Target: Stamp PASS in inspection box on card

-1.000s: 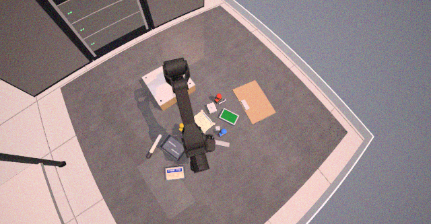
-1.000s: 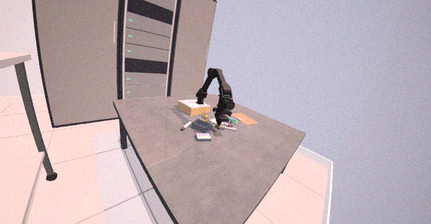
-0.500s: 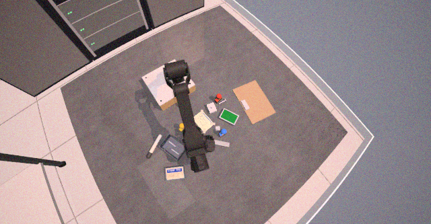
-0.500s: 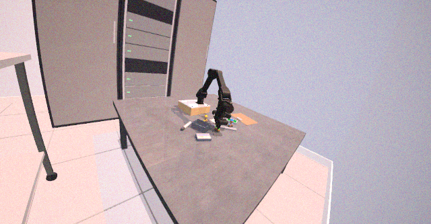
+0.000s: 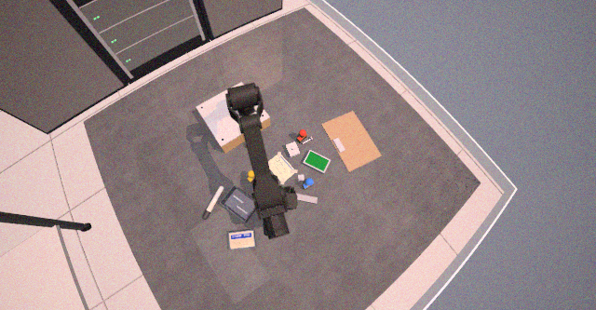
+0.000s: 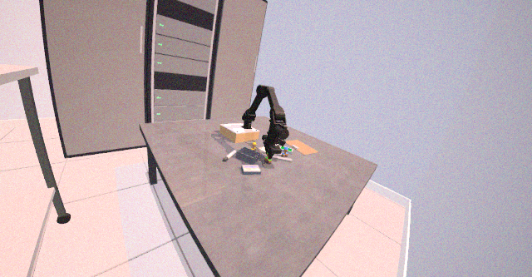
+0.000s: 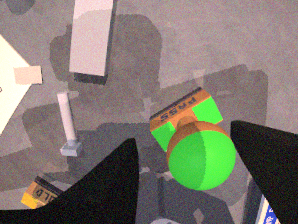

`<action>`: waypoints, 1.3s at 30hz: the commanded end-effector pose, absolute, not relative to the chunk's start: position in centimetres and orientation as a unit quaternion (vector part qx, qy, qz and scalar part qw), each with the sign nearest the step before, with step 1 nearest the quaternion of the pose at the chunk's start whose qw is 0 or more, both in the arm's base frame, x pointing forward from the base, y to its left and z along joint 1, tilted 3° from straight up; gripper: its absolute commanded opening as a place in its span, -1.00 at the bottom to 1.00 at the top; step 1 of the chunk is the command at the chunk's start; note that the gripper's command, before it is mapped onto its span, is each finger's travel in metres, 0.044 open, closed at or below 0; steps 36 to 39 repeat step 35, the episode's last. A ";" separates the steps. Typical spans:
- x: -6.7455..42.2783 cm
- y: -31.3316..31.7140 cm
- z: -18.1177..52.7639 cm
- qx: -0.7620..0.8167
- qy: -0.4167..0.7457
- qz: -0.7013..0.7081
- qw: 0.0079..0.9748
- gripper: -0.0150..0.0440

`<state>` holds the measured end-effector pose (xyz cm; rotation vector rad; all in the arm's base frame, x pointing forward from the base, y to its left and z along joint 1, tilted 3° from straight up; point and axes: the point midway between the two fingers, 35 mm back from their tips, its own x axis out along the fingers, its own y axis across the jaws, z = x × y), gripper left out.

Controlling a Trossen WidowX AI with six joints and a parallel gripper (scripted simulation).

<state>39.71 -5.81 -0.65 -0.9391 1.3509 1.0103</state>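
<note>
The PASS stamp [image 7: 201, 156] has a green ball knob and an orange base with green patches. It stands knob-up on the bench in the wrist view. My gripper [image 6: 269, 156] [image 7: 184, 137] is open, with one black finger on each side of the stamp and gaps between fingers and knob. The cream card [image 5: 281, 168] [image 7: 7, 87] lies taped down, partly under the arm in the top view and at the left edge of the wrist view. Its inspection box and any print cannot be made out. The green ink pad [image 5: 317, 161] lies beyond the card.
The yellow HOLD stamp [image 5: 251, 175] [image 7: 36, 196], a blue stamp [image 5: 308, 182] and a red stamp [image 5: 303, 134] stand around the card. A pale bar [image 5: 307, 198] [image 7: 92, 40] lies near the gripper. A dark tray [image 5: 238, 204], a marker [image 5: 213, 201] and a labelled box [image 5: 241, 240] are nearby.
</note>
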 end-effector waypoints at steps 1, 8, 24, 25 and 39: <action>40.6 -6.0 4.4 -0.407 0.569 0.424 0.575 0.42; 40.2 -6.1 10.3 -0.408 0.569 0.424 0.574 0.42; 40.2 -6.1 10.3 -0.408 0.569 0.424 0.574 0.42; 40.2 -6.1 10.3 -0.408 0.569 0.424 0.574 0.42; 40.2 -6.0 10.2 -0.406 0.569 0.423 0.576 0.42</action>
